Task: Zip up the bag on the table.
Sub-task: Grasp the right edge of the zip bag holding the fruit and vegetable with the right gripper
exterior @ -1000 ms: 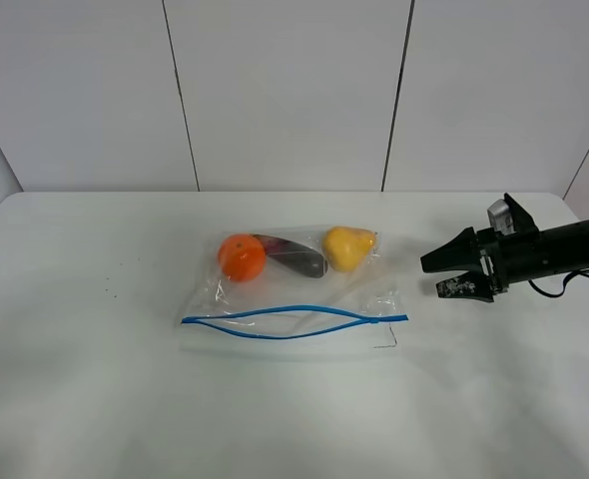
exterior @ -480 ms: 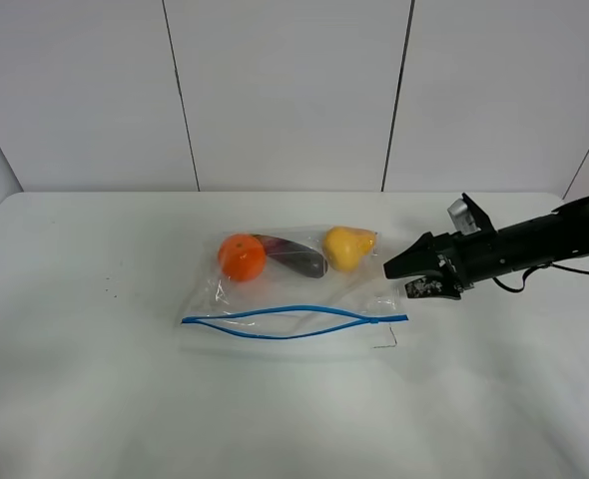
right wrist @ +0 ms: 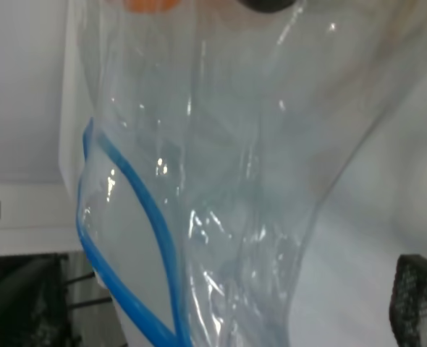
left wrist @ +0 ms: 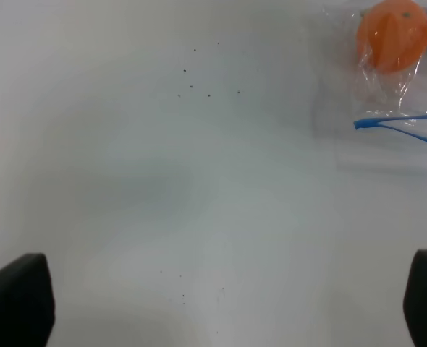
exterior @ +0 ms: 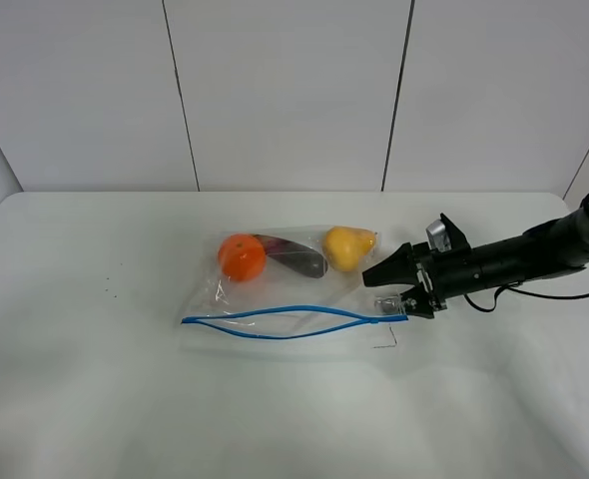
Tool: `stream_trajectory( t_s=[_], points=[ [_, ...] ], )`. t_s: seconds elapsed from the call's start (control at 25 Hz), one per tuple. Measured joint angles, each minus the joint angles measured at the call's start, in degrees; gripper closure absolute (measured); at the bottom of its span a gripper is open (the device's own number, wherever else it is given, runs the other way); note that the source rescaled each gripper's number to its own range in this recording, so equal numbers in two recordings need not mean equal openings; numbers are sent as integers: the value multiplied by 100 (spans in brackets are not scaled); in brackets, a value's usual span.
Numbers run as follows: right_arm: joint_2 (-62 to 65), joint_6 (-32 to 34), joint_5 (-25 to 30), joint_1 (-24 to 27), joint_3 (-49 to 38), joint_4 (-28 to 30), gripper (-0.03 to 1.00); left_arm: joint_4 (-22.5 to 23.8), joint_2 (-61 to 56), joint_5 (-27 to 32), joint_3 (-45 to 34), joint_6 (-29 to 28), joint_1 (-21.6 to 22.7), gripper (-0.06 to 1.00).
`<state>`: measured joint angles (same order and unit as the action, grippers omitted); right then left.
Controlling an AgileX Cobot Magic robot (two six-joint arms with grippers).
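Looking down from the high camera, we see the bag (exterior: 275,294) lying flat near the middle of the table (exterior: 95,399), with its blue zipper strip (exterior: 294,321) along the near edge. The strip's two tracks bow apart between their left and right ends. Inside, along the far side, sit an orange fruit (exterior: 241,256), a dark purple fruit (exterior: 296,258) and a yellow pear (exterior: 346,247), left to right. The right gripper (exterior: 382,293) reaches in from the right, jaws spread, at the bag's right edge just beside the right end of the zipper; we cannot tell whether it touches the plastic. The left arm does not show in this view. From the left wrist camera we see bare tabletop scattered with tiny dark specks (left wrist: 208,95), and the left gripper (left wrist: 221,300) has its two dark fingertips (left wrist: 14,300) set wide apart with nothing between them. The orange fruit and the left end of the blue strip lie well apart from it. From the right wrist camera we look straight onto crinkled clear plastic, the blue strip curving across it and the orange and dark fruit beyond. One dark textured finger pad (right wrist: 420,300) shows beside the bag; the other is a dark blur at the lower left.
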<state>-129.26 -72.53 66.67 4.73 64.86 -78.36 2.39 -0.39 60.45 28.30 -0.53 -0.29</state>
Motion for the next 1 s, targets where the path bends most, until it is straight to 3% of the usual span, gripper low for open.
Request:
stream_trajectory(
  t_s=[0.24, 1.0],
  points=[
    [1, 0, 228, -8, 0, -187, -3, 0, 0, 0, 0, 0, 0, -6],
    [-1, 104, 240, -140, 0, -204, -3, 0, 0, 0, 0, 0, 0, -6]
  ],
)
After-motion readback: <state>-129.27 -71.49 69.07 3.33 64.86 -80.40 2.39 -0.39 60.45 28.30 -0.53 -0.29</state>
